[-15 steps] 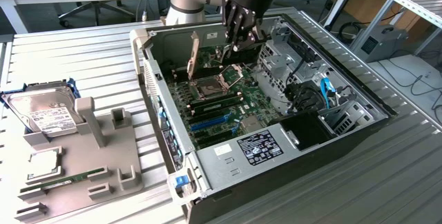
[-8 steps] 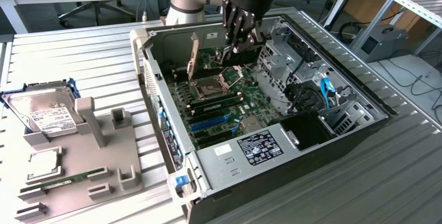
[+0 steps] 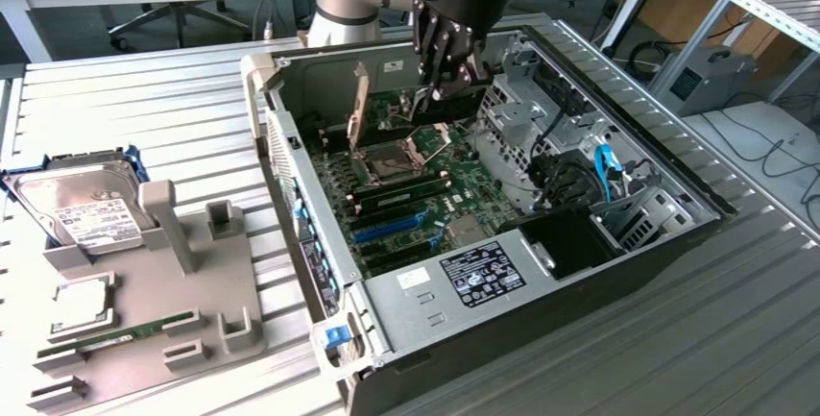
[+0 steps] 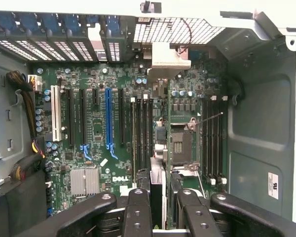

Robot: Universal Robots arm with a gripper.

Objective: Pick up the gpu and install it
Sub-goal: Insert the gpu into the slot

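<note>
My gripper (image 3: 443, 78) hangs inside the open computer case (image 3: 666, 171), above the motherboard's far end near the CPU socket (image 3: 384, 159). In the wrist view a thin dark card, the gpu (image 4: 158, 185), stands edge-on between the two black fingers (image 4: 136, 212), and the gripper (image 4: 160, 202) is shut on it. The card is held above the board, over the strip between the black memory slots (image 4: 140, 133) and the CPU socket (image 4: 182, 143). The long blue expansion slot (image 4: 108, 121) lies bare, off to one side of the card.
A grey parts holder (image 3: 192, 281) on the exterior view's left carries a hard drive (image 3: 80, 212), a CPU (image 3: 80, 303) and a RAM stick (image 3: 122, 334). Inside the case are a drive cage (image 3: 513, 118), blue cables (image 3: 605, 168) and the power supply (image 3: 481, 277). Slatted metal table (image 3: 666, 339) surrounds the case.
</note>
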